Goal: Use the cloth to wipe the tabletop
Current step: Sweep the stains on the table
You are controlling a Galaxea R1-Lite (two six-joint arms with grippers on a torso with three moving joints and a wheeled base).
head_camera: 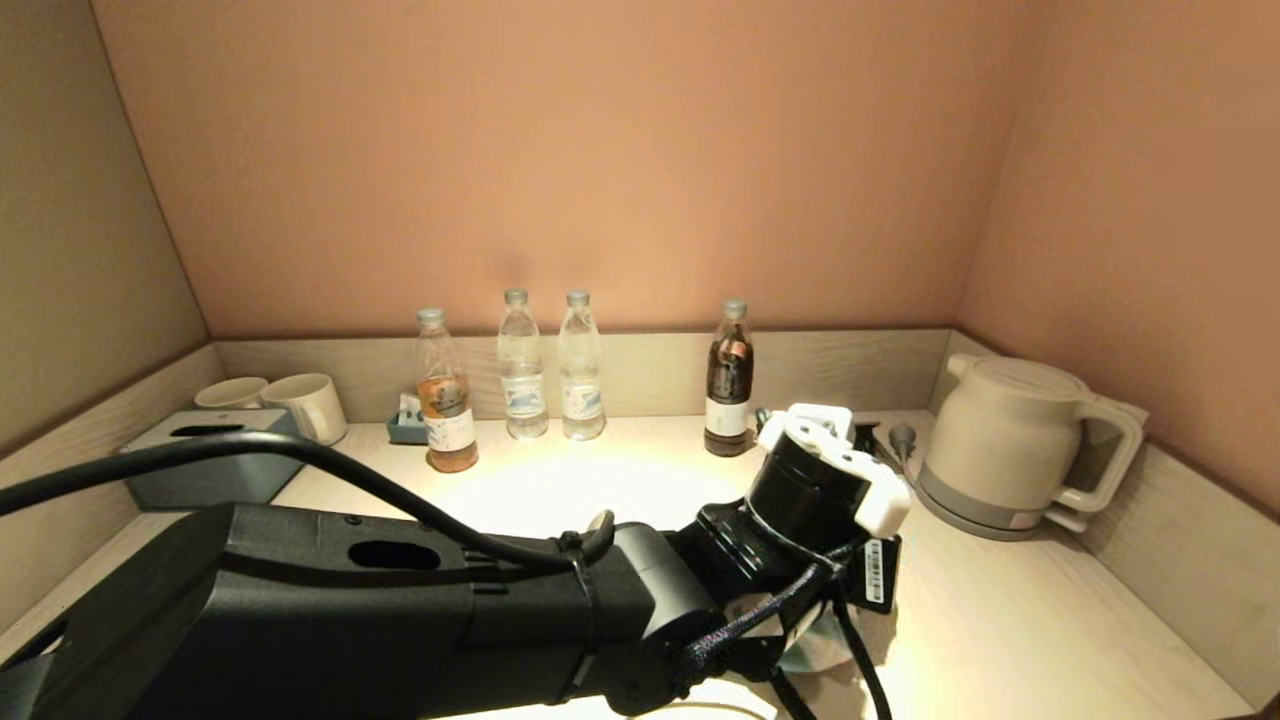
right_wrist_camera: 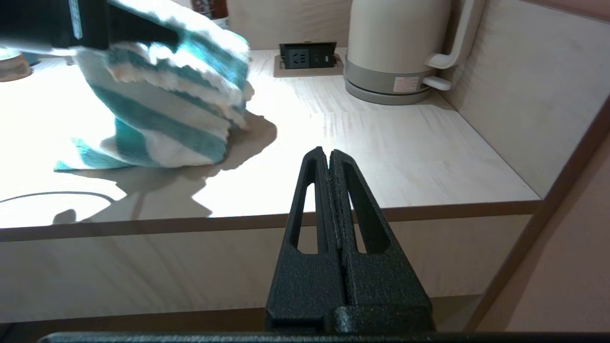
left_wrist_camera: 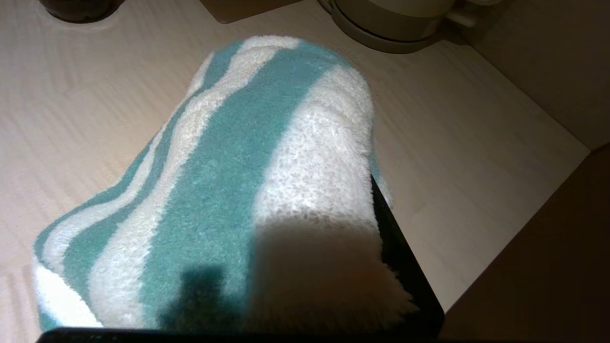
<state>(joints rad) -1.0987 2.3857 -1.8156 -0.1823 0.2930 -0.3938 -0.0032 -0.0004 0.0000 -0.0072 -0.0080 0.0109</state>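
Left pincer (right_wrist_camera: 62,28) grips the cloth (left_wrist_camera: 228,190), which hangs beneath it with its lower fold touching the counter (right_wrist_camera: 381,143). Pressing flatter would wipe better, steering short of the kettle (head_camera: 1010,450) ahead. Right pincer (right_wrist_camera: 330,157), closed and empty, waits off the counter's edge.

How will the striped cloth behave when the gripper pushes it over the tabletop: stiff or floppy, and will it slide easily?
The cloth is probably floppy: it hangs from the left gripper in folds, its lower end trailing on the tabletop. It seems light, as it drapes loosely. Its fluffy terry pile may drag slightly and bunch up rather than glide over the smooth wood.
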